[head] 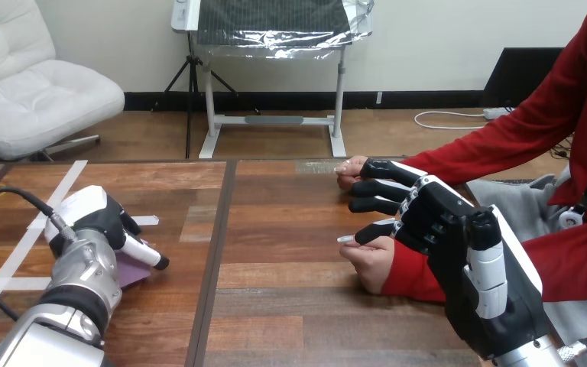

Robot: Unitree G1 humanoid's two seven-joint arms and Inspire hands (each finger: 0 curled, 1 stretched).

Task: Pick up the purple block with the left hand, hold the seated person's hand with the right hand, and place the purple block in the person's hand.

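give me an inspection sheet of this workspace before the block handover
surface: wooden table, with white tape strips on its left part
job's things: purple block on the table, partly under the left hand; person's far hand and person's near hand rest on the table at the right
clutter: nothing seen
hands: left hand over the block, grip cannot be told; right hand open, fingers stretched beside the far hand and over the near one, no grip seen
cables: black cable at the left arm, over the table's left edge; white cord on the floor at the back
surroundings: person seated at the table's right side
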